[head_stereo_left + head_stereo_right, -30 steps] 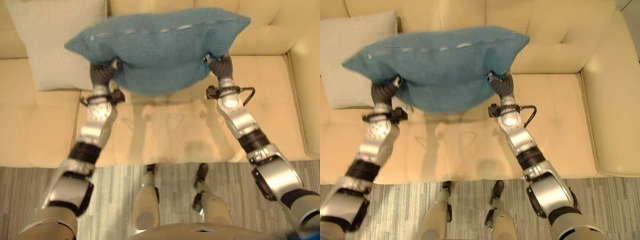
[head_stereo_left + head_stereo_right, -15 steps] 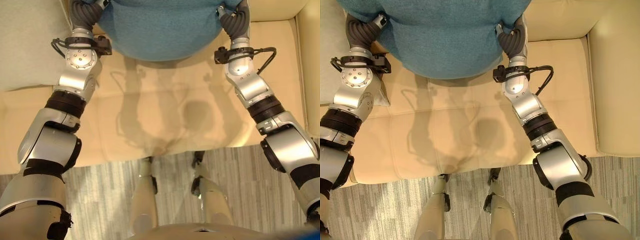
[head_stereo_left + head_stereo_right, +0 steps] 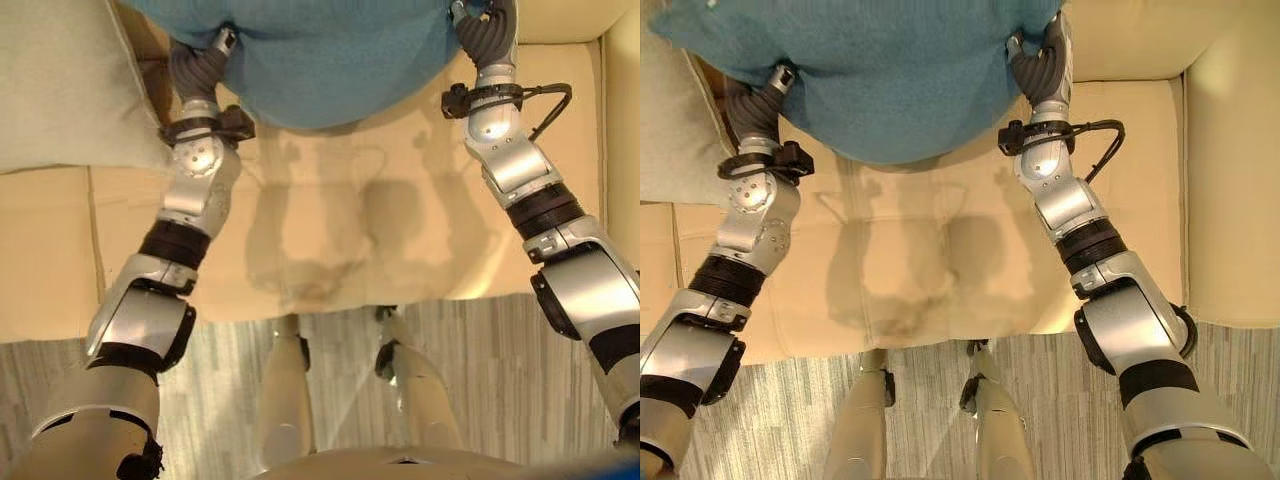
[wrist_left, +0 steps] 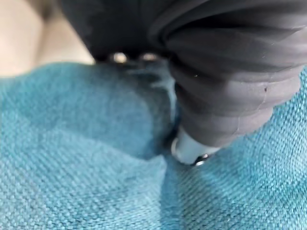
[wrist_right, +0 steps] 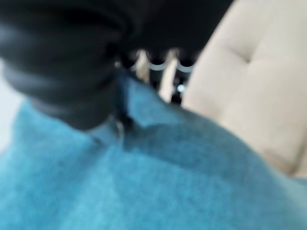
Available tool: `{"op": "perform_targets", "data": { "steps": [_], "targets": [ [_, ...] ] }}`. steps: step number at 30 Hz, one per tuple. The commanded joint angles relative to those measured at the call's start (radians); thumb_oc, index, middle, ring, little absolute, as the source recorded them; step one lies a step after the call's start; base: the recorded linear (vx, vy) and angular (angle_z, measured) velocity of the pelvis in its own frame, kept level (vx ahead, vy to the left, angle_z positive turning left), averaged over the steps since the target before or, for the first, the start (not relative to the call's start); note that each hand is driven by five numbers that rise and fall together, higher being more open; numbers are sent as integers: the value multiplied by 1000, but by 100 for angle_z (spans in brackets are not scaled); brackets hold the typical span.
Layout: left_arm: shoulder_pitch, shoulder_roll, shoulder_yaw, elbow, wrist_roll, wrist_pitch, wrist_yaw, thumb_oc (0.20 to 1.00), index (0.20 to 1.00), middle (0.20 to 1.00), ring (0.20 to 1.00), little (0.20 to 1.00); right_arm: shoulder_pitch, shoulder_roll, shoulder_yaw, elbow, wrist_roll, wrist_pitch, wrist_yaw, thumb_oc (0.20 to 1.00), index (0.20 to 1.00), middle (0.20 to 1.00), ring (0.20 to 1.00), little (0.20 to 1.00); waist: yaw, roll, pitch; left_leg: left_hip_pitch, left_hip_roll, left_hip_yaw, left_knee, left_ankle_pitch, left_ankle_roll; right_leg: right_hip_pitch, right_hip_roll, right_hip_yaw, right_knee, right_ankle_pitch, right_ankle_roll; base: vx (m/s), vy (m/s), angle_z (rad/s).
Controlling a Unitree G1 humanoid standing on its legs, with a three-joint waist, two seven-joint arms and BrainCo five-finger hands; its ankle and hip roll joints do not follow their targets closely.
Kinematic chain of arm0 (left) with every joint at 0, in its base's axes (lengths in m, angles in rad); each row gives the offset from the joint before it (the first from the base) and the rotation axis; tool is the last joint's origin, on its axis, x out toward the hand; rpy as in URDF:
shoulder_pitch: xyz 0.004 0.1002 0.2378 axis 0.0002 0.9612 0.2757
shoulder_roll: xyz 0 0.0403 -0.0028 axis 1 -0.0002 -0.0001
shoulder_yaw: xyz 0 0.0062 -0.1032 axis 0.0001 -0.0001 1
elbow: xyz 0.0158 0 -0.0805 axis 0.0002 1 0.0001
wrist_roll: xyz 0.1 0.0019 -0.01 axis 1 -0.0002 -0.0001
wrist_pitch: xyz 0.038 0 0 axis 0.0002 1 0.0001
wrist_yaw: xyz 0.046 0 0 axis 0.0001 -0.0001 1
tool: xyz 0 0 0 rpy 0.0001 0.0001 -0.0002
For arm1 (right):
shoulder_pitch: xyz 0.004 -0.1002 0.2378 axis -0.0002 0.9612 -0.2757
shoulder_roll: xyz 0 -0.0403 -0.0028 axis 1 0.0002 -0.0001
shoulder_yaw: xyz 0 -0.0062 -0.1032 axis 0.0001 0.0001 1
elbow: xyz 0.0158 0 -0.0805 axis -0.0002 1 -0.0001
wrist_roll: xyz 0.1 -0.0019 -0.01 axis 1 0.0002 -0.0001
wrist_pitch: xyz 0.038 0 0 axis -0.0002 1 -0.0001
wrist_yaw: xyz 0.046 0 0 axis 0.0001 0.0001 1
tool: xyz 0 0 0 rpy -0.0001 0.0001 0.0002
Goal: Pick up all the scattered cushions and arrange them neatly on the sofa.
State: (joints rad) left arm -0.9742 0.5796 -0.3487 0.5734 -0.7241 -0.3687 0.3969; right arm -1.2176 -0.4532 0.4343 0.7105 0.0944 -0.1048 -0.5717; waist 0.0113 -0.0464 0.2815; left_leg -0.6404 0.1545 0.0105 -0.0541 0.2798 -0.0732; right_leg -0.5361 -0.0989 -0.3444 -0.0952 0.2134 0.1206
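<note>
Cushions: one blue (image 3: 890, 80), one beige (image 3: 60, 90).

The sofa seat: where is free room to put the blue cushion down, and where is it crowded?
The sofa seat is bare under the blue cushion, between the pale cushion on the robot's left and the sofa armrest on its right. It is crowded on the robot's left, where the pale cushion leans. The left hand and right hand carry the blue cushion.

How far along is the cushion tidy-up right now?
Done: a grey cushion already leans on the sofa. In hand: the blue cushion is held over the seat by the left hand and right hand. Left: setting it down beside the grey one.
</note>
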Motion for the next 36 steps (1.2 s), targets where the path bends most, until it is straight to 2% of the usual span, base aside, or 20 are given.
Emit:
{"op": "perform_targets", "data": {
  "steps": [1, 4, 6, 9, 10, 17, 22, 25, 32, 34, 36],
  "targets": [
    [-160, 96, -5, 75, -24, -74, 6, 200, 200, 200, 200, 200, -145, -54, 62, -8, 13, -39, -2, 200, 200, 200, 200, 200, 39, -16, -35, 45, -19, -37, -33, -99, -126, 6, -45, -29, 19, -43, 106, -36, -50, 8],
    [-163, 107, -11, 50, -24, -74, 3, 200, 200, 200, 200, 200, -150, -72, 63, -54, 10, -29, -12, 200, 200, 200, 200, 200, 49, -13, -29, 30, -24, -46, -33, -91, -131, 4, -43, -39, 18, -46, 108, -15, -22, 10],
    [-111, 111, 18, -87, 26, -82, 10, 200, 200, 200, 200, 200, -80, -65, 1, -180, -22, -34, -17, 200, 200, 200, 200, 200, 44, -13, -45, 51, -25, -44, -33, -101, -130, 26, -40, -44, 14, -49, 109, 7, 0, 2],
    [-89, 109, 28, -127, 39, -81, 13, 200, 200, 200, 200, 200, -57, -61, -12, -203, -30, -35, -15, 200, 200, 200, 200, 200, 44, -13, -48, 61, -25, -42, -33, -104, -129, 35, -40, -43, 12, -51, 109, 3, 8, 4],
    [-49, 104, 54, -226, 66, -83, 13, 200, 200, 200, 200, 200, -15, -67, -38, -262, -46, -36, -4, 200, 200, 200, 200, 200, 43, -11, -55, 83, -25, -38, -33, -114, -127, 55, -45, -43, 11, -56, 109, 0, 20, 10],
    [29, 117, 83, -372, 94, -67, -15, 200, 200, 200, 200, 200, 72, -76, -82, -371, -56, -39, 34, 200, 200, 200, 200, 200, 41, 5, -52, 122, -25, -26, -33, -122, -121, 87, -55, -41, 11, -60, 106, -17, 24, 8],
    [93, 91, 126, -412, 96, -61, -8, 200, 200, 200, 200, 200, 137, -58, -110, -453, -103, -26, 47, 200, 200, 200, 200, 200, 14, 13, -53, 133, -21, -4, -33, -125, -109, 82, -61, -23, 12, -55, 99, -11, 39, -9],
    [155, 50, 170, -448, 111, -48, 0, 200, 200, 200, 200, 200, 192, -53, -161, -517, -129, -23, 45, 200, 200, 200, 200, 200, -13, 5, -48, 131, -16, 12, -33, -122, -102, 67, -59, -13, 10, -48, 94, 6, 44, -24],
    [167, 40, 171, -415, 123, -38, -1, 200, 200, 200, 200, 200, 181, -46, -154, -477, -128, -20, 49, 200, 200, 200, 200, 200, -9, 1, -34, 116, -7, 11, -33, -124, -104, 51, -57, -19, 14, -54, 94, 9, 9, -5],
    [143, 47, 157, -357, 122, -36, 2, 200, 200, 200, 200, 200, 156, -41, -141, -441, -128, -15, 46, 200, 200, 200, 200, 200, -5, -2, -28, 98, -6, 5, -33, -120, -105, 39, -57, -22, 14, -53, 94, 0, 0, 0],
    [42, 99, 96, -216, 122, -25, 12, 200, 200, 200, 200, 200, 77, -30, -88, -347, -116, -6, 35, 200, 200, 200, 200, 200, 5, -5, -27, 69, -5, -5, -33, -113, -109, 20, -55, -24, 15, -51, 96, 0, 0, 0]
  ]
}}
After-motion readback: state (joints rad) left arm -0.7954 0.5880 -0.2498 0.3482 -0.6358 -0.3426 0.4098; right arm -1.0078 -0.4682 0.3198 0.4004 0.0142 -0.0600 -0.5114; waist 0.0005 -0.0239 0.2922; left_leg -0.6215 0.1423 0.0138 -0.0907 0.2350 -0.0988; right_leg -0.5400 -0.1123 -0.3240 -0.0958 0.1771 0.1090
